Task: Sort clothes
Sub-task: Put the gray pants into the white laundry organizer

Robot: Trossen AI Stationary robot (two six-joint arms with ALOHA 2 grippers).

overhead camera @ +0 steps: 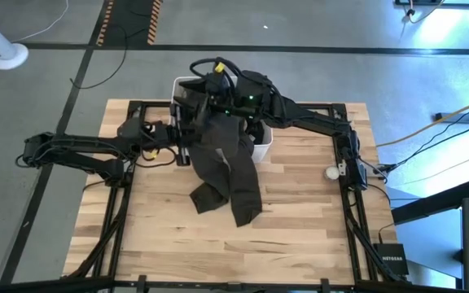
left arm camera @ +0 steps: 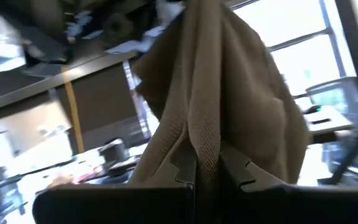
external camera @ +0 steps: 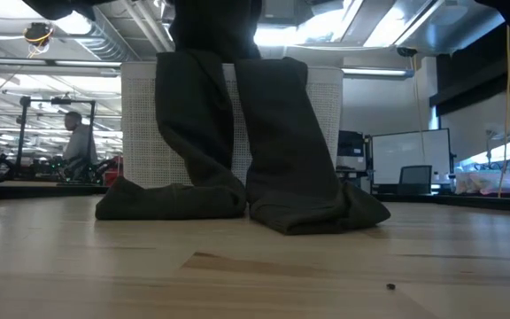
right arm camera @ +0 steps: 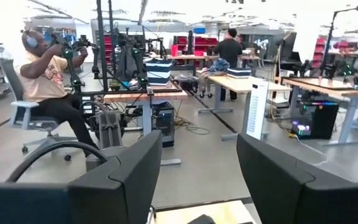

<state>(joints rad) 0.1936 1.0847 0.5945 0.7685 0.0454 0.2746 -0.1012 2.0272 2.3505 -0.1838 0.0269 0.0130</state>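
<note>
Olive trousers [overhead camera: 226, 167] hang from the left gripper [left arm camera: 207, 168], jaws pinched on a thin fold, legs dragging on the bench [overhead camera: 300, 228]. Right gripper [right arm camera: 197, 180] hovers over the bin [overhead camera: 263, 146], jaws wide. That small pinch could slip if the dragging legs snag.

Dark olive-green garment [overhead camera: 226, 167]; white perforated bin [external camera: 140, 115]; pale wood table [overhead camera: 300, 220]; black arms.

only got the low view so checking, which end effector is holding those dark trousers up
observer: The left end effector, shut on the olive-green trousers.
operator: and the right one
observer: The right end effector is open and holds nothing.
operator: where's it sitting
observer: Seen from above, its arm reaches over the white bin.
</note>
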